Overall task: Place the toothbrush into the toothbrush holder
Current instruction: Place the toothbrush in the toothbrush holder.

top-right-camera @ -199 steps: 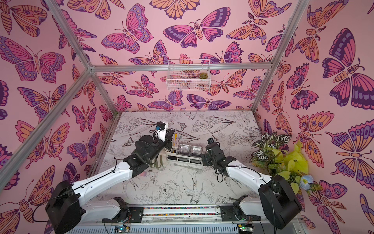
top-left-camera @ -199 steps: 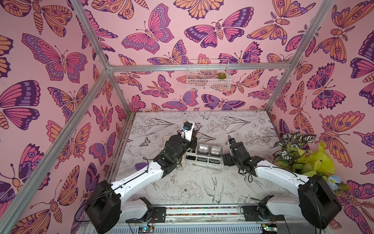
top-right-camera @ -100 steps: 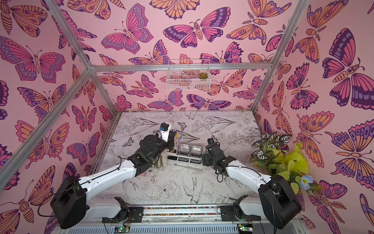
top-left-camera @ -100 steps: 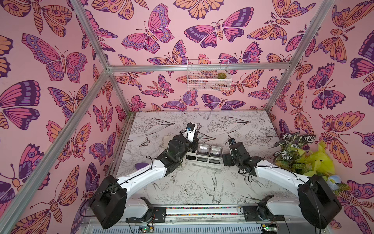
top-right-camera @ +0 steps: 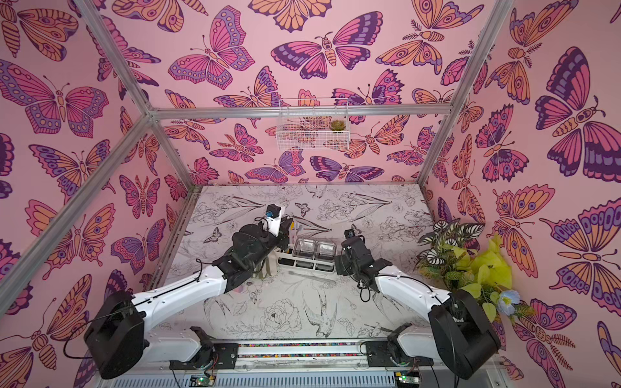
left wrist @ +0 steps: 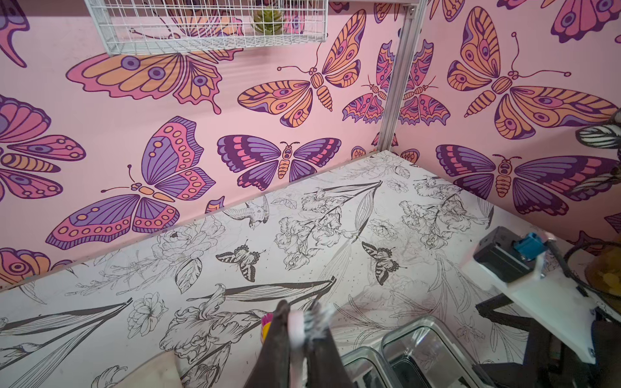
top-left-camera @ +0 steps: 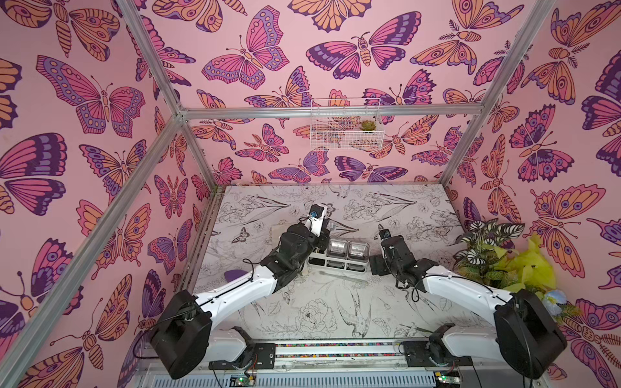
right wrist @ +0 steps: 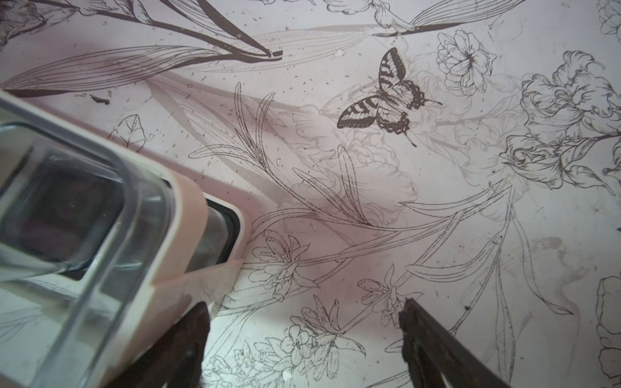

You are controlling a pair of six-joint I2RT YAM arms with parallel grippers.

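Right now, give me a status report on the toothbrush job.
Left gripper shut on toothbrush, over slotted end of toothbrush holder. Right gripper open beside its other end. Nothing seen blocking.

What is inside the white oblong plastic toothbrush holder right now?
Two clear square cups sit in the holder, seemingly empty. The left gripper, shut on a pale toothbrush, hangs over its slotted end, hiding what is inside there.
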